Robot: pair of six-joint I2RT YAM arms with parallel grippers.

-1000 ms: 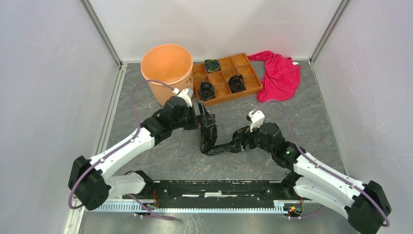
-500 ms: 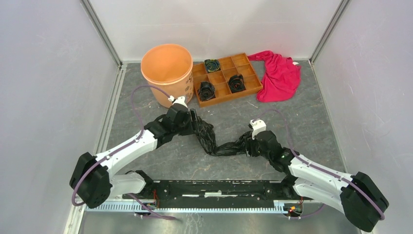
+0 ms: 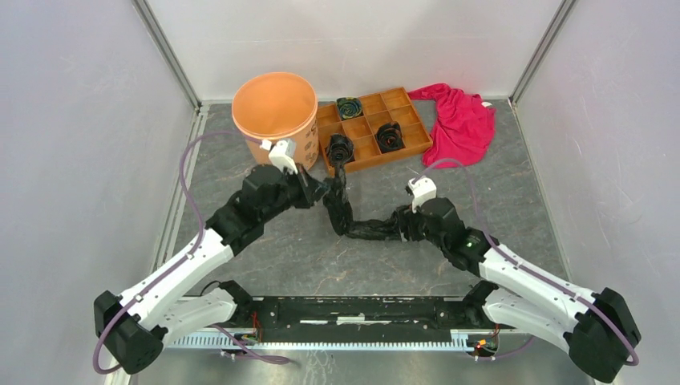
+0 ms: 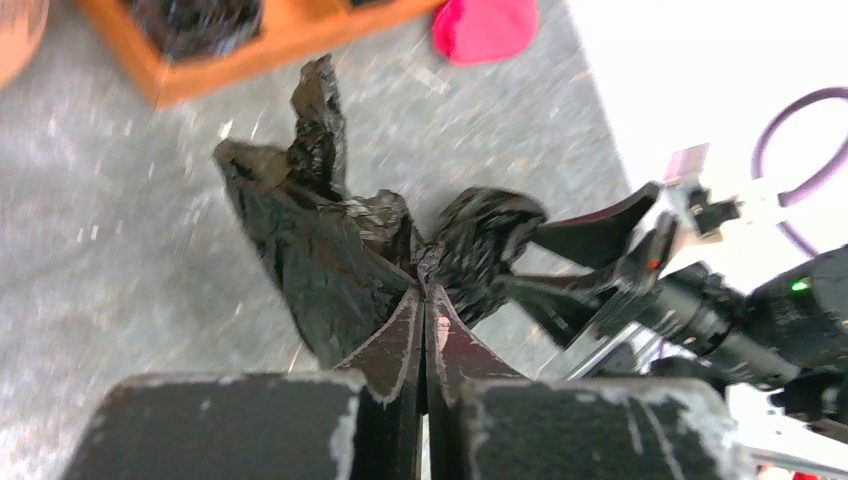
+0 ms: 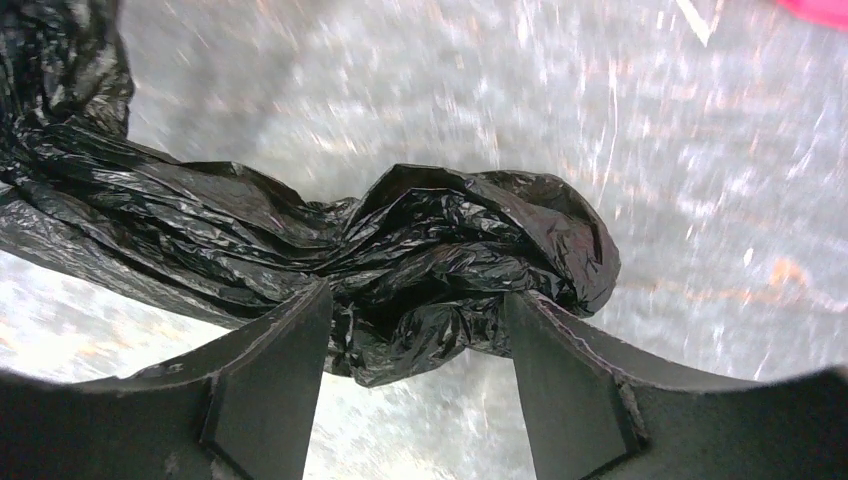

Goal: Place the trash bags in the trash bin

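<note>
Top external view: grey table point(image 3: 513, 200) seen from above; clock directions are read from its middle.
Trash bag point(image 3: 357, 223): bunched into a black, crinkled rope at the middle of the table, strung between the two grippers. It is outside the bin.
Left gripper point(image 3: 319, 192): at the bag's 10 o'clock end. The left wrist view shows its fingers pressed together with a fold of film pinched between the tips. A loose flap sticks up beyond them.
Right gripper point(image 3: 398, 227): at the bag's 3 o'clock end. The right wrist view shows its fingers set either side of a thick wad of film, still part open and not yet gripping it.
Trash bin point(image 3: 255, 148): upright at 11 o'clock, mouth open upward, just beyond the left wrist.
Tray point(image 3: 405, 150): orange, with compartments, at 12 o'clock, touching or just beside the bin.
Rolls point(image 3: 340, 148): three small black coils, each in its own tray compartment.
Red cloth point(image 3: 461, 124): crumpled at 1 o'clock, beside the tray.
</note>
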